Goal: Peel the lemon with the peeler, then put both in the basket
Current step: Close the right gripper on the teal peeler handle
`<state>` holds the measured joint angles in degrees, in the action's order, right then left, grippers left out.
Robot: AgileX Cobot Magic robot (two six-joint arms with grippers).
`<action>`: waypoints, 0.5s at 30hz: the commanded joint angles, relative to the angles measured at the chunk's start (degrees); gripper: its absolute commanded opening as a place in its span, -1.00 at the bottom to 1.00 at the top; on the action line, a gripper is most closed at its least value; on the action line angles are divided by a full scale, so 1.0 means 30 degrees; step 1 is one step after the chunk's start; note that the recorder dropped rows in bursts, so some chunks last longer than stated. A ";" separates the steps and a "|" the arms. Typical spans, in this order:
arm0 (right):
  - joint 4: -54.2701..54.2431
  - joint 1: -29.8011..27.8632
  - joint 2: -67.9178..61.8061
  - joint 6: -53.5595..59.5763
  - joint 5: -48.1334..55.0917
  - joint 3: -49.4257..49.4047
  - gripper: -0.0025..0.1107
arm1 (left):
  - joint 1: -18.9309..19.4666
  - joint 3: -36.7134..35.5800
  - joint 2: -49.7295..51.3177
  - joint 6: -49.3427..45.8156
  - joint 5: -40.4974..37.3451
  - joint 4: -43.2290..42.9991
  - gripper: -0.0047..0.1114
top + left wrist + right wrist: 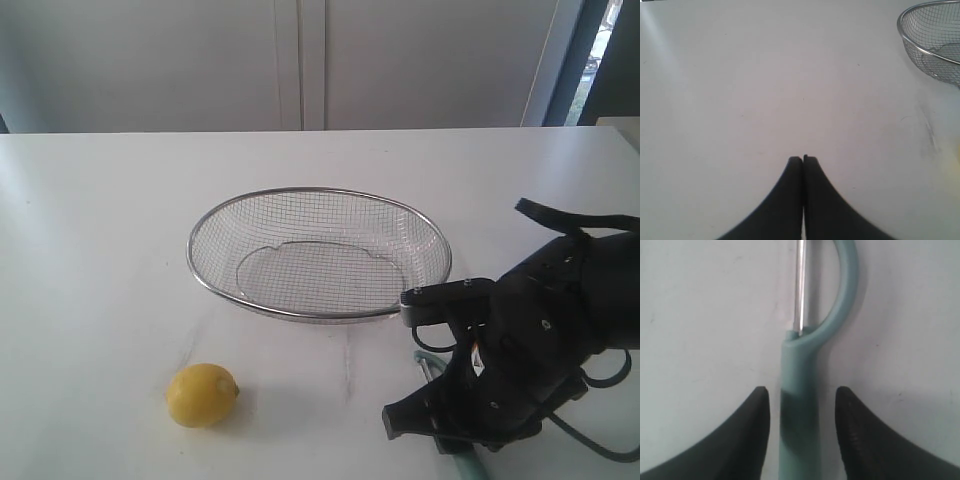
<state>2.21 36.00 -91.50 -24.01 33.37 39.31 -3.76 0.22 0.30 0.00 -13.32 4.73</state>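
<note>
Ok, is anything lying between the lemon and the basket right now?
No. In the exterior view the table between the lemon and the basket is bare, apart from faint scuff marks on the surface.

Exterior high over table (100,220); left wrist low, sharing basket (214,250)

The lemon (202,396) lies apart from the basket (300,191); the right pincer (398,360) hangs over the peeler (428,368).
</note>
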 commanded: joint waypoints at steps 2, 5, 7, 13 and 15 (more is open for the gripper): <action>0.0104 0.0022 -0.0020 -0.0080 -0.0220 -0.0026 -0.24 | 0.0077 -0.0072 -0.0099 0.0000 -0.0019 0.0115 -0.92; 0.0104 0.0022 -0.0020 -0.0080 -0.0220 -0.0026 -0.24 | 0.0077 -0.0072 -0.0099 0.0000 -0.0019 0.0115 -0.92; 0.0104 0.0022 -0.0020 -0.0080 -0.0256 -0.0026 -0.24 | 0.0077 -0.0072 -0.0099 0.0000 -0.0019 0.0115 -0.92; 0.0068 0.0022 -0.0020 -0.0080 -0.0915 -0.0026 -0.24 | 0.0077 -0.0072 -0.0099 0.0000 -0.0019 0.0115 -0.92; 0.0031 0.0022 -0.0020 -0.0080 -0.0954 -0.0026 -0.24 | 0.0077 -0.0072 -0.0099 0.0000 -0.0019 0.0115 -0.92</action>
<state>2.21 36.00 -91.50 -24.01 31.09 39.31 -3.76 0.22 0.30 0.00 -13.32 4.73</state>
